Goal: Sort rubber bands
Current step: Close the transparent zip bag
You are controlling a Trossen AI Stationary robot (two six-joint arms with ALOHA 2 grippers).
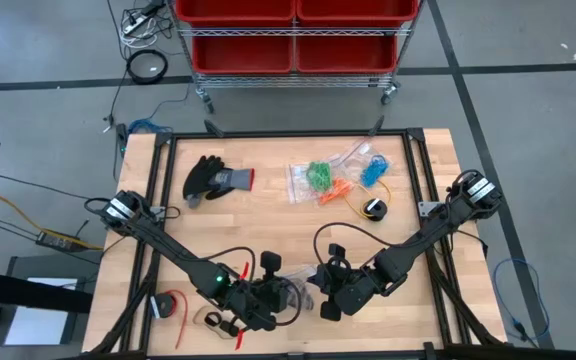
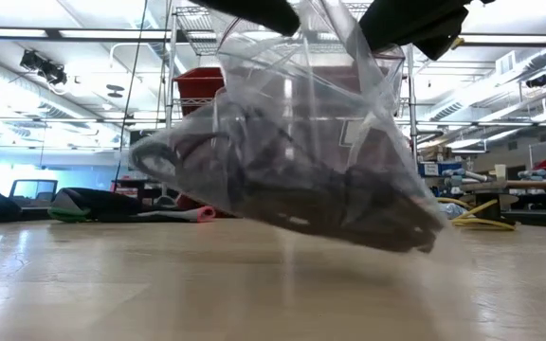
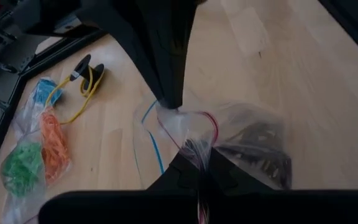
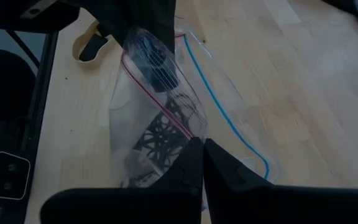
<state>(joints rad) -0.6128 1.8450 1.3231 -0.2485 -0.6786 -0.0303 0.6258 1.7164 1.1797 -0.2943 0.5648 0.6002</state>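
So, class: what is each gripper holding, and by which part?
Both the left gripper and right gripper pinch the top edge of the clear zip bag of black bands, lifted.

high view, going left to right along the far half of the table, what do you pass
black glove → bag of green rubber bands → orange rubber bands → bag of blue rubber bands

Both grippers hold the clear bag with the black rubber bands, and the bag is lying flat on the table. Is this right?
Not quite. Both the left gripper and the right gripper do pinch the clear bag of black rubber bands, but the low view shows it hanging above the table, not lying flat.
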